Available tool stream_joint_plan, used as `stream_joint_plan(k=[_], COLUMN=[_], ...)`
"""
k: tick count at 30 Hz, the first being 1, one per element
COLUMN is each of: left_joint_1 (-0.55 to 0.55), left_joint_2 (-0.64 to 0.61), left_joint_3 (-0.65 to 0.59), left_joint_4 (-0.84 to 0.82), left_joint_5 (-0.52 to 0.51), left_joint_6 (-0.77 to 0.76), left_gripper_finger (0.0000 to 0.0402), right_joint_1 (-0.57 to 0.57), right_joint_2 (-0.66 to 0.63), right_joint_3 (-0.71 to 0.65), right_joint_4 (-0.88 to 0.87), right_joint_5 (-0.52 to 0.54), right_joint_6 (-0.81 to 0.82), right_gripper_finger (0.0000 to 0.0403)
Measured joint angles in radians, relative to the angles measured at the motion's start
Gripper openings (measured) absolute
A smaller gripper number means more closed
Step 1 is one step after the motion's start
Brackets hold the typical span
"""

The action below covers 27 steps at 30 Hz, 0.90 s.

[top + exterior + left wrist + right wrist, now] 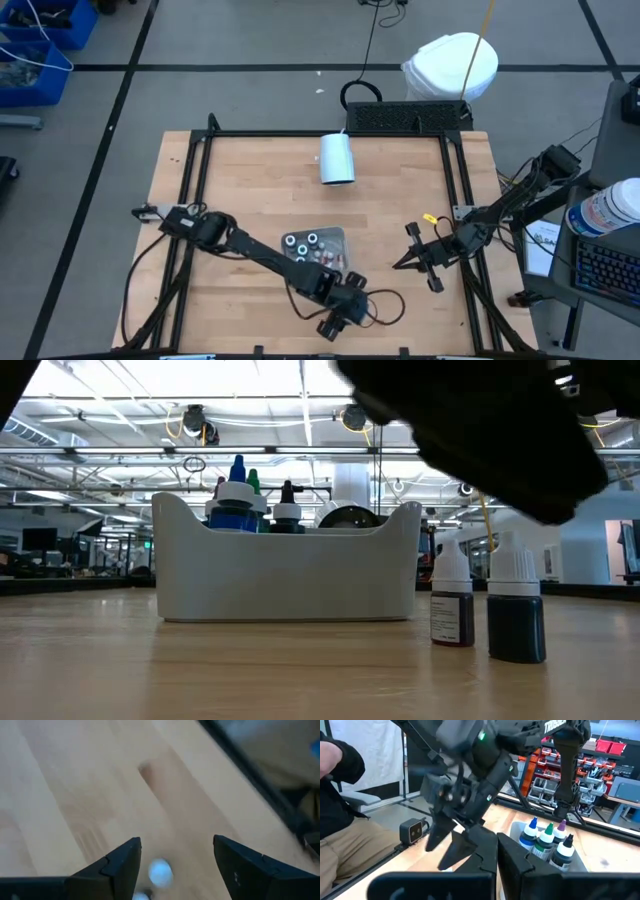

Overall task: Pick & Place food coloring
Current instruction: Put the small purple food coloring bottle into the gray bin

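The food coloring is a set of small bottles. Several stand in a white tray (285,575), which sits near the table's middle (338,236). Two dark white-capped bottles (452,605) (515,612) stand upright on the wood just right of the tray. My left gripper (175,845) is open near the table's front edge (335,322), slanting down. The white cap of a small bottle (160,872) shows between its fingers, and I see no touch. My right gripper (495,857) is shut and level at the right (402,264), holding nothing.
A large white cup (337,158) lies on its side at the table's far edge. A black frame (200,180) borders the table top. A seated person (340,805) shows beyond the table. Bare wood lies left of the tray.
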Motion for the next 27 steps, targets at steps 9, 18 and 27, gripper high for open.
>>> stream_joint_plan(k=[9, 18, 27], left_joint_1=[-0.003, -0.002, -0.001], left_joint_2=[0.024, 0.059, 0.060], left_joint_3=[0.001, 0.000, 0.000], left_joint_4=[0.004, -0.007, -0.006], left_joint_5=[-0.022, -0.049, -0.053], left_joint_6=[0.003, 0.027, 0.029], left_gripper_finger=[0.0253, 0.0253, 0.0203], right_joint_1=[0.000, 0.000, 0.000], right_joint_2=[0.000, 0.000, 0.000], right_joint_3=[0.000, 0.000, 0.001], right_joint_4=[0.007, 0.002, 0.000], right_joint_5=[0.000, 0.000, 0.000], right_joint_6=[0.001, 0.000, 0.000], right_gripper_finger=[0.0001, 0.0001, 0.0001])
